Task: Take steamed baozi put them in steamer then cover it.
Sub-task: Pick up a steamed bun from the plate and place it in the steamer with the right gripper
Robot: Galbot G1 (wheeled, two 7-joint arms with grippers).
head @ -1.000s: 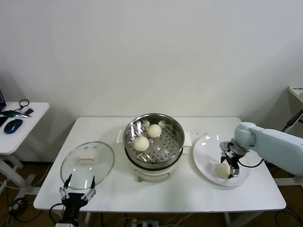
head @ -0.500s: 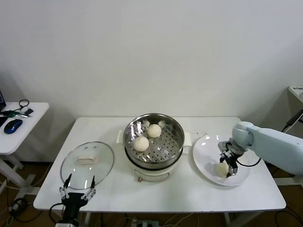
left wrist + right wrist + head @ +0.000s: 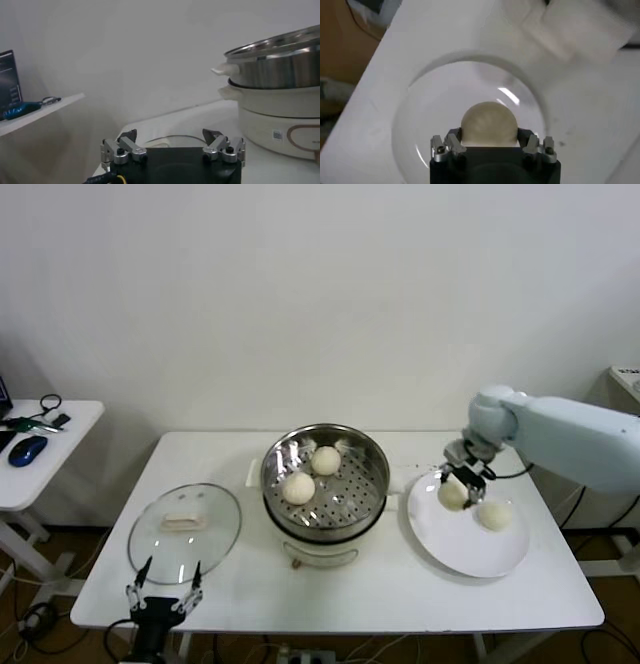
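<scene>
My right gripper [image 3: 455, 487] is shut on a white baozi [image 3: 452, 496] and holds it above the far-left part of the white plate [image 3: 470, 550]. In the right wrist view the baozi [image 3: 488, 123] sits between the fingers above the plate [image 3: 425, 125]. Another baozi [image 3: 493, 515] lies on the plate. Two baozi [image 3: 298, 487] [image 3: 326, 460] lie in the shiny steamer [image 3: 370, 474] on its white pot base. The glass cover [image 3: 185, 532] with a cream handle lies flat on the table at the left. My left gripper [image 3: 160, 596] is parked, open and empty, at the front-left table edge.
A side table [image 3: 30, 469] with a mouse and cables stands at the far left. In the left wrist view the steamer [image 3: 280, 60] rises on its pot base beyond the open fingers [image 3: 122, 150], and the cover's rim [image 3: 170, 139] lies just ahead.
My right gripper has lifted one baozi off the plate and carried it up and left toward the steamer. The other baozi stays on the plate. The left arm has not moved.
</scene>
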